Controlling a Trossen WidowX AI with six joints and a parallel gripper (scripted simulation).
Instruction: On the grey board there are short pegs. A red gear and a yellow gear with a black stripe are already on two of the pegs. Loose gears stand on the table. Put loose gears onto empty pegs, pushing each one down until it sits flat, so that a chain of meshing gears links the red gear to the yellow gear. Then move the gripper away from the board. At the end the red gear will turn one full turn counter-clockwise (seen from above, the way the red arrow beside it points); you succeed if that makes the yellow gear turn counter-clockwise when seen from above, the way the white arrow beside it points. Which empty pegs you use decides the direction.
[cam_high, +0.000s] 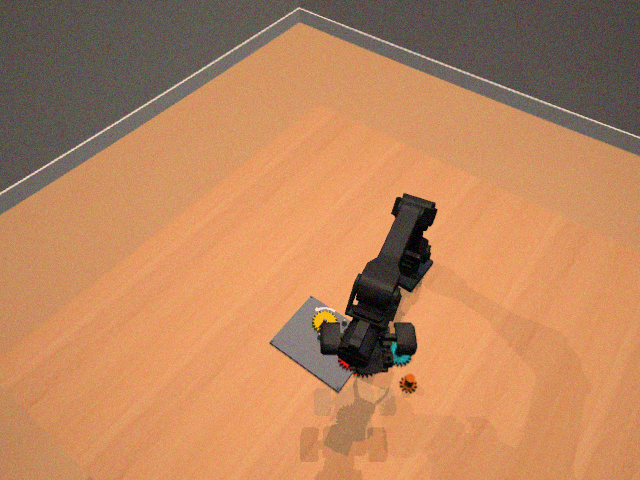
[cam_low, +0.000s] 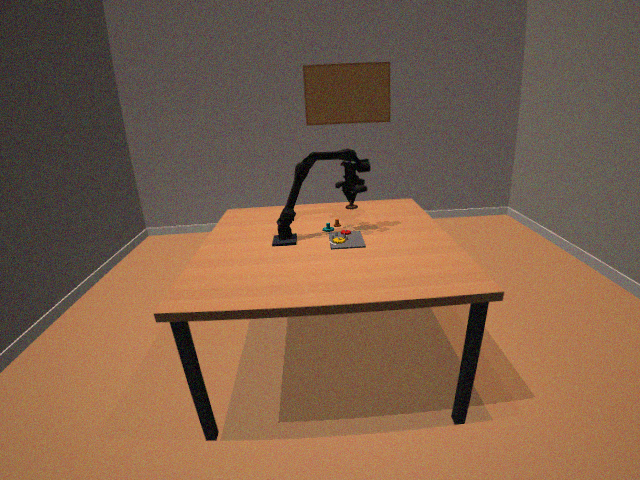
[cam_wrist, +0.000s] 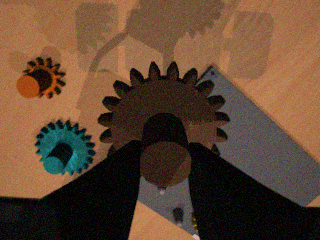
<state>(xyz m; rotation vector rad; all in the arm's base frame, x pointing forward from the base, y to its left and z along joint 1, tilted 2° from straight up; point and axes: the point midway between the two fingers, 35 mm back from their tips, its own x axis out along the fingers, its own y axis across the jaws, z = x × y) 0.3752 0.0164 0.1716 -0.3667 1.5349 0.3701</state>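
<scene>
Grey walls (cam_low: 206, 103) surround a wood table (cam_high: 232, 258) (cam_low: 310, 279) (cam_wrist: 30, 25), and a brown panel (cam_low: 346, 93) hangs on the far one. My claw (cam_high: 368, 361) (cam_low: 351, 200) (cam_wrist: 164, 151) is clamped on the upright knob of the brown gear (cam_high: 366, 375) (cam_low: 351, 206) (cam_wrist: 160, 100), one finger on either side. I hold the gear in the air, roughly level, with its toothed disc below my fingertips; it is well above the table and on no peg. My arm (cam_high: 395, 242) (cam_low: 294, 191) rises from its base (cam_high: 408, 284) (cam_low: 291, 242), reaches across at the top and bends so that my claw points down.

Beneath and beside me the grey board (cam_high: 305, 343) (cam_low: 356, 241) (cam_wrist: 270, 140) lies flat. On it sit the red gear (cam_high: 343, 362) (cam_low: 345, 231), partly hidden by my wrist from the top, and the yellow gear (cam_high: 321, 320) (cam_low: 339, 240) (cam_wrist: 195, 221), apart from it. A bare peg (cam_high: 344, 323) (cam_wrist: 178, 215) stands near the yellow gear. My fingers and the brown gear block much of my wrist view of the board.

Off the board, the teal gear (cam_high: 400, 357) (cam_low: 328, 228) (cam_wrist: 72, 140) and the smaller orange gear (cam_high: 408, 383) (cam_low: 337, 223) (cam_wrist: 52, 80) stand near each other on the table, knobs up. For markings, I see a curved white arrow (cam_high: 318, 309) printed beside the yellow gear.
</scene>
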